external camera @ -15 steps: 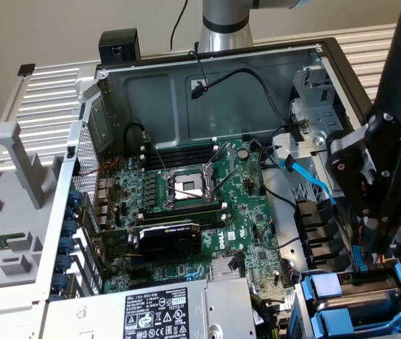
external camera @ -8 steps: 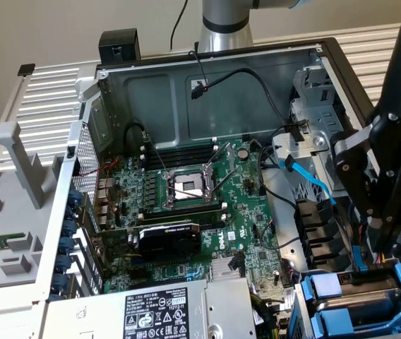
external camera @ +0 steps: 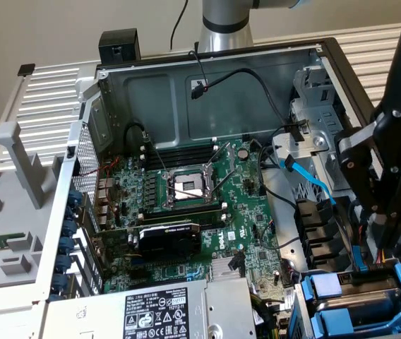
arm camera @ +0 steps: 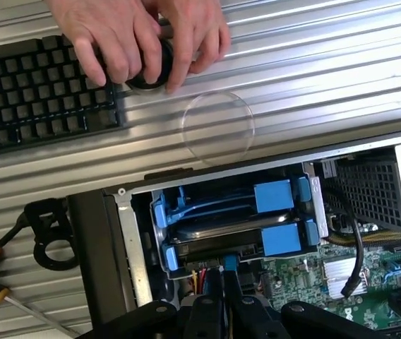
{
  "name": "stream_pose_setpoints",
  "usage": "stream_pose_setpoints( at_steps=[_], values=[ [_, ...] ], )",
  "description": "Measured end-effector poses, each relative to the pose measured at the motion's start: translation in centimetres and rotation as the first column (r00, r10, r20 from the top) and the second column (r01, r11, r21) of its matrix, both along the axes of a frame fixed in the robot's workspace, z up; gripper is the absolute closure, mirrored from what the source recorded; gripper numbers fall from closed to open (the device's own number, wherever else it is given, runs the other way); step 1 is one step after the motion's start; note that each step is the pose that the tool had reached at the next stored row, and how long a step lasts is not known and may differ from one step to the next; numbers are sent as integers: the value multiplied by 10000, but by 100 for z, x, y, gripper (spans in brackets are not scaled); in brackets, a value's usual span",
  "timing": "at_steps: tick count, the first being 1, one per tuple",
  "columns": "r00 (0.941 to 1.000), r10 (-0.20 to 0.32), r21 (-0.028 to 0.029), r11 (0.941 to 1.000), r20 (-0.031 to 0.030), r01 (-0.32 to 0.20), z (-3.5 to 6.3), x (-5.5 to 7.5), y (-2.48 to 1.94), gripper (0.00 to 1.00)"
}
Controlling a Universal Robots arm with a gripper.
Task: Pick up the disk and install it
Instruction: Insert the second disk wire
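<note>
The disk [arm camera: 232,236] lies in its bright blue carrier inside the drive bay at the corner of the open computer case, under a second blue carrier [arm camera: 257,198]. My gripper [arm camera: 222,281] is right at the disk's near edge, its black fingers [arm camera: 210,286] drawn together and shut against a small blue tab. Whether they pinch that tab I cannot make out. In the exterior view the black gripper [external camera: 390,258] reaches down on the right into the blue carriers [external camera: 327,286].
The motherboard [external camera: 186,212] with its bare processor socket [external camera: 186,185] fills the case; the grey power supply [external camera: 165,314] sits at the near edge. A blue cable [external camera: 313,180] runs beside the bay. A person's hands [arm camera: 137,42] hold a black round object by a keyboard [arm camera: 38,92].
</note>
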State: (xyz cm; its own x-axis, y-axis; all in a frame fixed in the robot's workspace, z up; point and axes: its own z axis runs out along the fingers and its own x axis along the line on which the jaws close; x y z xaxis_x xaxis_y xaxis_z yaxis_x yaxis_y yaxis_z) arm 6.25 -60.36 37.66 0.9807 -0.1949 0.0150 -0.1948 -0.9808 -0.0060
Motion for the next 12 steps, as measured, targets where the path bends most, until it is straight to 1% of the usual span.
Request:
stream_pose_setpoints(
  at_steps=[4,12],
  values=[
    [9999,104,-2,9999,4,-104,1,30,4,85],
    [9999,116,-2,9999,5,-116,1,33,5,85]
  ],
)
